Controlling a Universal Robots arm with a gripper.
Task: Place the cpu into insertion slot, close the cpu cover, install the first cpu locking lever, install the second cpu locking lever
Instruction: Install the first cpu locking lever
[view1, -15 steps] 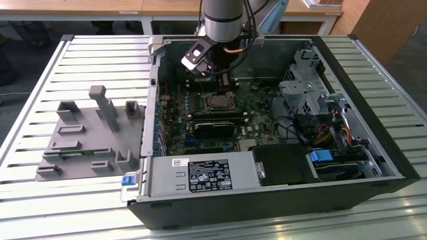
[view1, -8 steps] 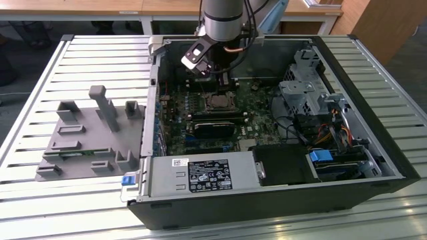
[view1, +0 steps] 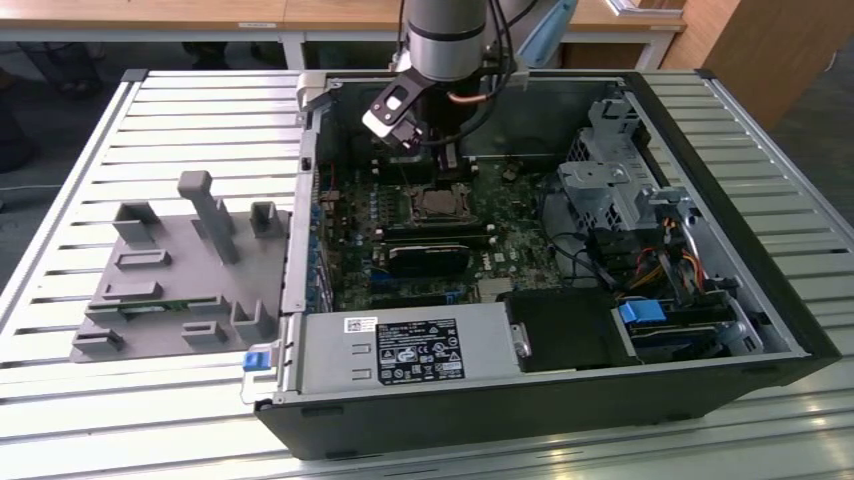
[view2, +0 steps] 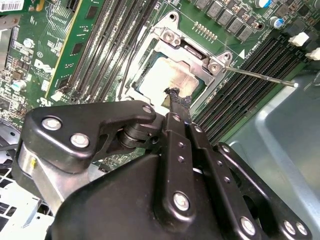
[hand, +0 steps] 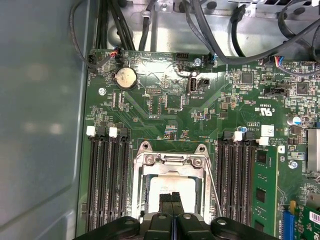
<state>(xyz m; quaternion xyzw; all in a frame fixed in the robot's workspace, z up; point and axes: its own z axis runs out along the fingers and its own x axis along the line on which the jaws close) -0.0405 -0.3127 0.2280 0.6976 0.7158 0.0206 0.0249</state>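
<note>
The cpu lies flat in the insertion slot on the green board, its silvery face showing. The cpu cover lies down around it, and the chip shows through the cover's window in both wrist views. A thin locking lever sticks out sideways from one corner of the socket; in the first wrist view this lever runs along the socket's side. My gripper is shut with nothing between its fingers. Its tip hangs just over the chip's edge. In the exterior view the gripper is inside the case, above the socket.
Long black memory slots flank the socket on both sides. The black case wall, a drive cage and cables crowd the exterior view's right. A power supply sits in front. A grey fixture stands on the slatted table outside the case.
</note>
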